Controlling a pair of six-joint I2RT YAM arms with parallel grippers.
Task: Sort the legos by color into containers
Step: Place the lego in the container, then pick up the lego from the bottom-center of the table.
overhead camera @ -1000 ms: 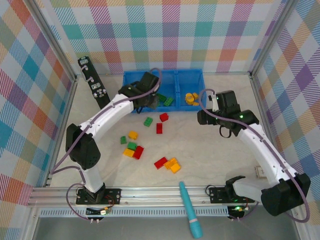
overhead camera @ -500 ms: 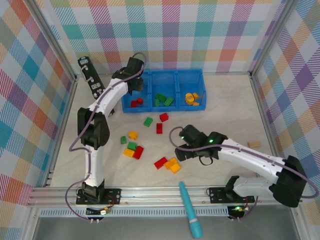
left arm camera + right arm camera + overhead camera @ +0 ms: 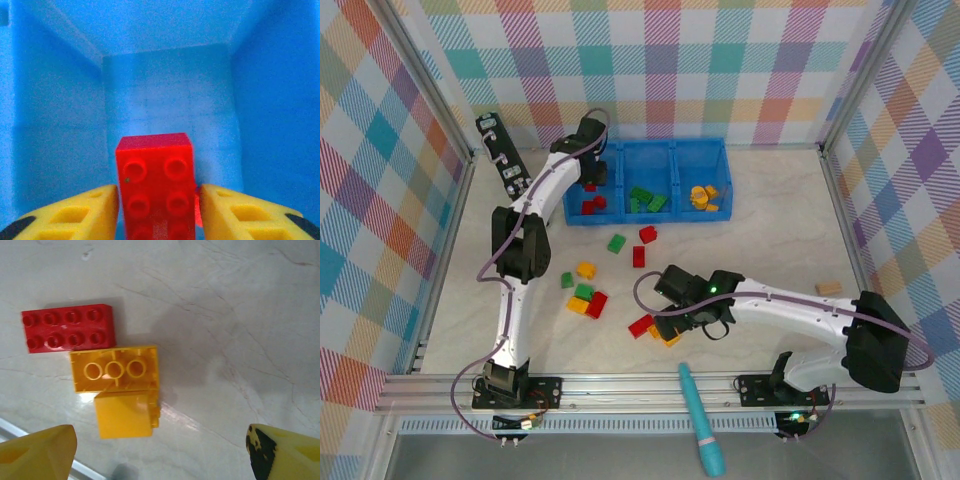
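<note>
The blue tray (image 3: 665, 216) has three compartments: red legos on the left, green (image 3: 645, 198) in the middle, orange (image 3: 702, 195) on the right. My left gripper (image 3: 590, 180) reaches down into the left compartment. In the left wrist view a red brick (image 3: 155, 185) stands between its fingers (image 3: 159, 212), and a thin gap shows beside the right finger. My right gripper (image 3: 665, 322) hovers wide open (image 3: 160, 450) over a red brick (image 3: 67, 328) and two orange bricks (image 3: 115, 369), touching none. Several more legos (image 3: 585, 290) lie loose on the table.
A teal pen-like tool (image 3: 700, 420) lies at the near edge, partly off the table. A black bar (image 3: 508, 165) leans along the left wall. A small tan block (image 3: 828, 288) sits at the right. Checked walls close in the table.
The right arm swung from beside the tray down to the red and orange bricks near the front. The left gripper moved from the middle compartment to the left one, and its jaws have parted slightly.
</note>
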